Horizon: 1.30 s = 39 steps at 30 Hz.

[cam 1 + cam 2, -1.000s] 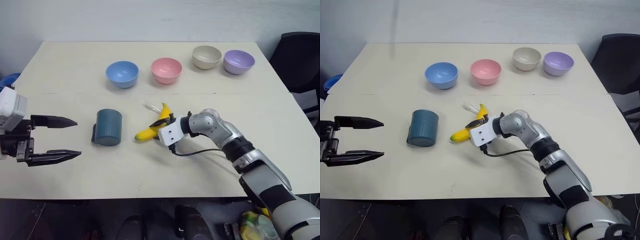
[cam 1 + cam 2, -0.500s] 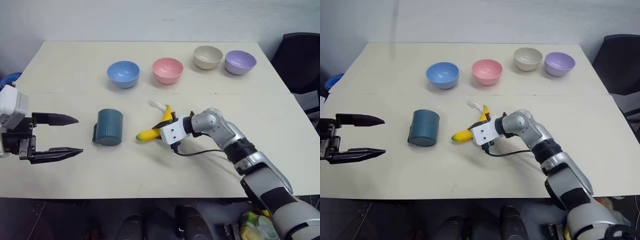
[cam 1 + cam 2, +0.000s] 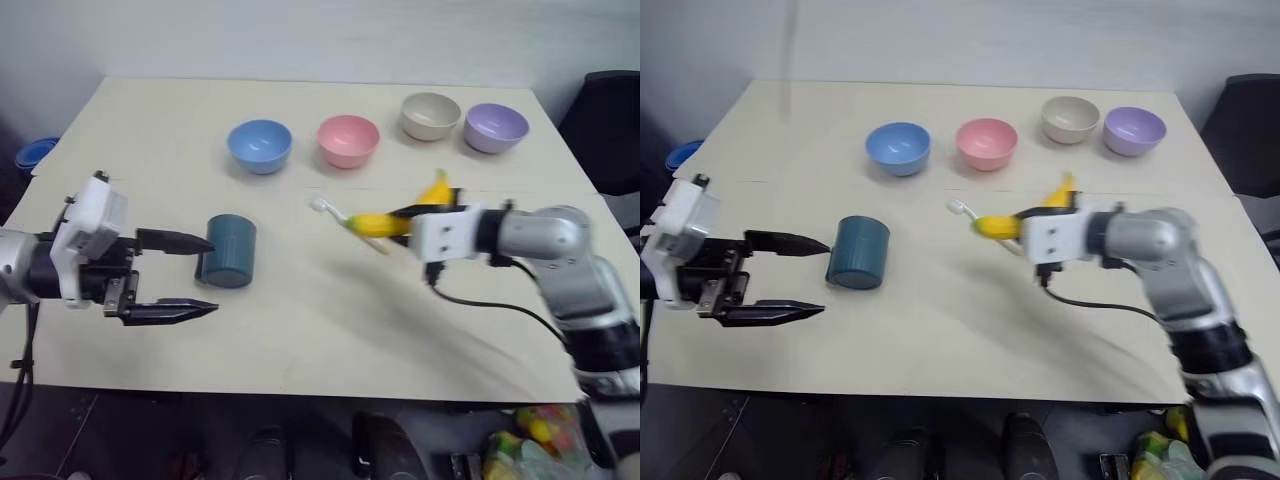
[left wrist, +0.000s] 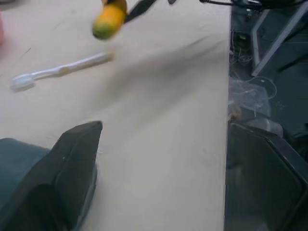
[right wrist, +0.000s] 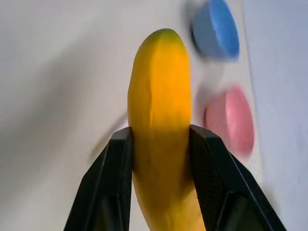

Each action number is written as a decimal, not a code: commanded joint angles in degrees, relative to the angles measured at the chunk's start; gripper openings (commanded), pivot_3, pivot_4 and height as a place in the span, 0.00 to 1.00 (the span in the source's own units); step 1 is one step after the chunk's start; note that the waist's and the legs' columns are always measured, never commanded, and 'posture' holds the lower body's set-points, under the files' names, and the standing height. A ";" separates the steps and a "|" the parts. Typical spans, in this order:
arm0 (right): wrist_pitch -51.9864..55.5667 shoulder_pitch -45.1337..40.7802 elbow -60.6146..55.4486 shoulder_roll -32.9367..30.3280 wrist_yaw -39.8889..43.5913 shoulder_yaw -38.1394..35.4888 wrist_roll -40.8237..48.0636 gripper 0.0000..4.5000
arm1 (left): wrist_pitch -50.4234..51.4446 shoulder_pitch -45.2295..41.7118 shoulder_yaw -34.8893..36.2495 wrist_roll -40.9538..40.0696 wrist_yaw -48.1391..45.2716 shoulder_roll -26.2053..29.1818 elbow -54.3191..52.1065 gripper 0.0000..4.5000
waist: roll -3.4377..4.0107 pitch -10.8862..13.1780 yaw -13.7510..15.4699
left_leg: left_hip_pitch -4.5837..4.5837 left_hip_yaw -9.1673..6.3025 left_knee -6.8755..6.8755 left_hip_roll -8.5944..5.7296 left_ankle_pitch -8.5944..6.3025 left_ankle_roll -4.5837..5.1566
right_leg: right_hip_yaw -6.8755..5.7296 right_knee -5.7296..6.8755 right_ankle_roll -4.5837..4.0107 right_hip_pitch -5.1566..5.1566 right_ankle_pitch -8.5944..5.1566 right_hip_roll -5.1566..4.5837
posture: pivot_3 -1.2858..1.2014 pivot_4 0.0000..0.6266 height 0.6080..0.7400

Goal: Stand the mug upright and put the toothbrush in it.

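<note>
The dark teal mug point(image 3: 229, 264) rests on the table left of centre, its small handle on the near-left side; whether it lies on its side or stands upside down I cannot tell. My left gripper point(image 3: 205, 275) is open just left of it, the upper finger's tip almost at the mug's wall. The white toothbrush point(image 3: 330, 212) lies flat on the table, bristle head to the left; it is also in the left wrist view point(image 4: 57, 72). My right gripper point(image 3: 398, 219) is shut on a yellow banana point(image 5: 159, 96), held in the air above the toothbrush's handle end.
Four bowls line the back of the table: blue point(image 3: 259, 146), pink point(image 3: 348, 140), beige point(image 3: 431, 115) and purple point(image 3: 495, 127). A black cable point(image 3: 490, 305) trails from the right wrist over the table. A black chair point(image 3: 612, 110) stands at the far right.
My right gripper has lifted the banana off the table and carried it to the right, uncovering the toothbrush. My left gripper has moved right, close to the mug. The camera has shifted too.
</note>
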 commanded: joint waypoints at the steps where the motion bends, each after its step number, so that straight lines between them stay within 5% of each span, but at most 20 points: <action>1: 10.14 8.22 -1.26 -2.90 -2.66 -12.55 3.56 0.30 | -0.11 -3.28 -3.54 -1.55 0.59 -1.77 -2.24 1.00 | 0.00 0.00 0.35 | 0.00 0.05 0.04 -0.03 0.00 0.03 | 0.04 0.01 0.02 0.00 0.01 -0.01 | 0.52 0.24 1.00; 11: 9.62 20.77 6.18 -2.20 -10.02 -16.28 4.51 0.30 | -0.61 -14.82 -12.14 0.65 0.44 -6.51 1.35 1.00 | 0.00 0.00 -0.86 | 0.53 0.57 -0.13 -0.15 0.13 0.11 | 0.57 0.11 0.10 0.08 0.15 0.21 | 0.52 0.24 1.00; 12: 10.02 20.98 6.62 -1.83 -10.27 -16.12 5.18 0.46 | -0.76 -15.04 -12.40 0.89 0.26 -6.53 1.54 1.00 | 0.00 0.00 -0.91 | 0.53 0.58 -0.13 -0.14 0.13 0.11 | 0.59 0.10 0.10 0.08 0.15 0.22 | 0.52 0.24 1.00; 19: 13.02 20.43 5.07 -3.07 -11.33 -17.58 8.67 0.97 | -2.18 -14.76 -12.46 3.17 -0.50 -5.96 3.57 1.00 | 0.01 0.01 -0.43 | 0.52 0.60 -0.12 -0.06 0.13 0.12 | 0.66 0.08 0.10 0.07 0.15 0.19 | 0.52 0.24 1.00; 24: 22.26 12.98 -3.80 -4.12 -10.68 -17.14 15.64 0.99 | -2.25 -12.83 -9.94 3.79 0.29 -4.83 3.75 1.00 | 0.04 0.03 -0.44 | 0.52 0.63 -0.11 -0.03 0.12 0.12 | 0.71 0.08 0.11 0.06 0.15 0.19 | 0.52 0.24 1.00; 30: 38.71 1.20 -12.46 4.47 -14.24 -6.56 25.90 0.99 | -1.41 -7.65 -4.02 3.71 1.07 -1.68 3.22 1.00 | 0.00 0.02 -0.76 | 0.53 0.48 -0.15 0.15 0.09 0.02 | 0.61 0.08 0.04 0.05 0.11 0.33 | 0.52 0.24 1.00; 34: 37.00 -2.93 -12.12 8.45 -13.93 3.25 24.92 0.99 | 1.66 -3.01 2.60 3.69 4.30 0.54 4.49 1.00 | 0.03 0.05 -0.42 | 0.41 0.49 -0.14 0.03 0.06 0.08 | 0.62 0.07 0.03 -0.03 0.11 0.18 | 0.52 0.24 1.00; 39: 35.52 -3.39 -19.56 5.26 -2.80 1.63 35.66 0.99 | 8.92 4.53 9.63 7.82 13.09 2.06 9.80 1.00 | 0.04 0.06 -0.03 | 0.01 0.36 -0.07 -0.10 0.00 0.24 | 0.37 -0.01 0.05 -0.25 0.12 0.02 | 0.52 0.24 1.00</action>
